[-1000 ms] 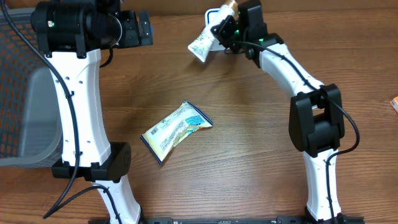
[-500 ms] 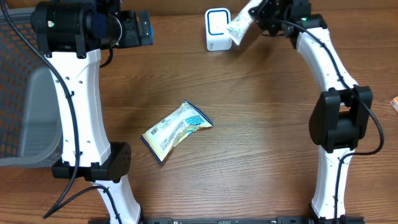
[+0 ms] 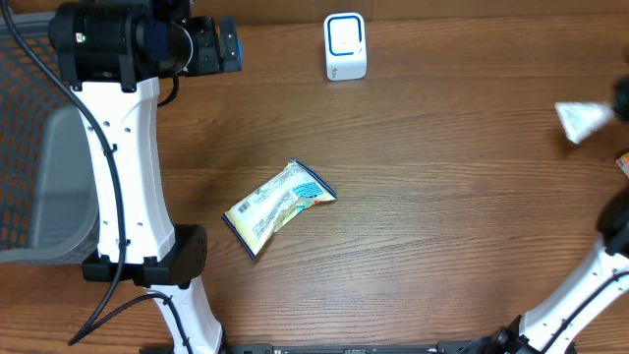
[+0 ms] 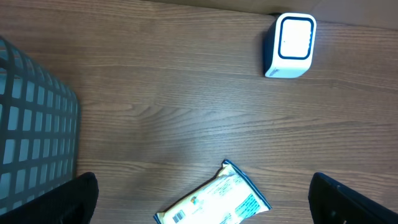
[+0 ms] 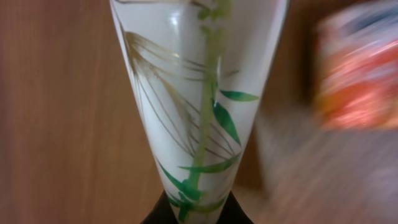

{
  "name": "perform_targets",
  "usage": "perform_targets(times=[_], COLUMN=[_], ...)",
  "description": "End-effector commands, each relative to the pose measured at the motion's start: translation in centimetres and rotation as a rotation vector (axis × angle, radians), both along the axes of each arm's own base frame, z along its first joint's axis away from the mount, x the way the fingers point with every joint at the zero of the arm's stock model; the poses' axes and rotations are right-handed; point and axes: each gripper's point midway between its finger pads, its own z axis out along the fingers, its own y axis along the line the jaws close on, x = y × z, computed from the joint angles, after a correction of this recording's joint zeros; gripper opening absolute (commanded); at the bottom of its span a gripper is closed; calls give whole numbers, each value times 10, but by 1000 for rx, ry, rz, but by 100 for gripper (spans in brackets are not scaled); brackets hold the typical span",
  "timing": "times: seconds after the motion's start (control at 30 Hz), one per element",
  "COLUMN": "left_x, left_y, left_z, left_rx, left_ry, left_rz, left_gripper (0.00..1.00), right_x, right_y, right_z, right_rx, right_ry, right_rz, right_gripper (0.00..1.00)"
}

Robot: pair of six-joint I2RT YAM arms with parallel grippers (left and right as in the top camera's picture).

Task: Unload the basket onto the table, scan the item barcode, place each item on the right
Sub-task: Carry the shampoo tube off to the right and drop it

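The white pouch [image 3: 580,120] with its green leaf print hangs at the right edge of the table [image 3: 442,216], well apart from the scanner [image 3: 345,46] at the middle of the far edge; the right gripper [image 5: 193,214] is clamped on its narrow end, so you are carrying it, and I judge the step to be either a set-down at that edge or a swing away from the scanner; if you are setting it down, lower it flat and keep it off the orange packet [image 3: 623,162] near it at the same edge; if it has yet to be read, turn its code toward the scanner's blue-ringed window and hold it steady there; the yellow packet [image 3: 278,206] lies flat near the centre of the surface, untouched, with what looks like a barred label facing up; the left gripper [image 3: 224,45] hovers near the far left corner, its fingers [image 4: 78,199] spread wide with nothing between them, close to the basket [image 3: 39,177] at the left edge; hard to make out: the overhead frame cuts off nearly all of the right gripper, the pouch is blurred there, no barcode shows on the face the wrist view gives you, the orange packet is only a smear or a sliver, and you cannot tell whether the pouch touches the table.
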Motion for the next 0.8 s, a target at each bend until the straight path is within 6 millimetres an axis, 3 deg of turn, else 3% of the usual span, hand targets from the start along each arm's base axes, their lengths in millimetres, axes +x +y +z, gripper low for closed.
perform_targets(times=[0.0,0.1,0.17,0.23,0.27,0.3,0.33,0.4,0.5,0.6,0.67,0.7,0.77], left_x=[-5,-5,-5,-5,-5,-5,-5,-5,-5,-5,-5,-5,-5], left_y=[1,1,1,1,1,1,1,1,1,1,1,1,1], left_z=[10,10,10,10,10,10,10,10,10,10,10,10,10], left_rx=[14,14,14,14,14,14,14,14,14,14,14,14,14], left_ry=[-30,-30,-30,-30,-30,-30,-30,-30,-30,-30,-30,-30,-30], left_rz=[-14,-14,-14,-14,-14,-14,-14,-14,-14,-14,-14,-14,-14], left_gripper=[100,100,99,100,100,100,100,100,99,100,100,100,99], right_x=[-19,-47,-56,-62,-63,-64,-65,-61,-44,-20,-3,6,10], right_y=[-28,-56,-64,-66,-65,-64,-63,-55,-28,10,48,82,122], right_z=[40,33,31,29,28,28,27,28,40,69,99,117,121], right_rx=[-134,-168,-172,-169,-167,-165,-160,-126,-4,147,240,280,308], right_ry=[-13,60,70,86,90,95,98,75,-56,-252,-416,-513,-540], right_rz=[91,33,47,66,74,80,86,101,160,257,409,558,708], right_gripper=[10,10,14,35,53,64,72,76,76,75,75,76,79])
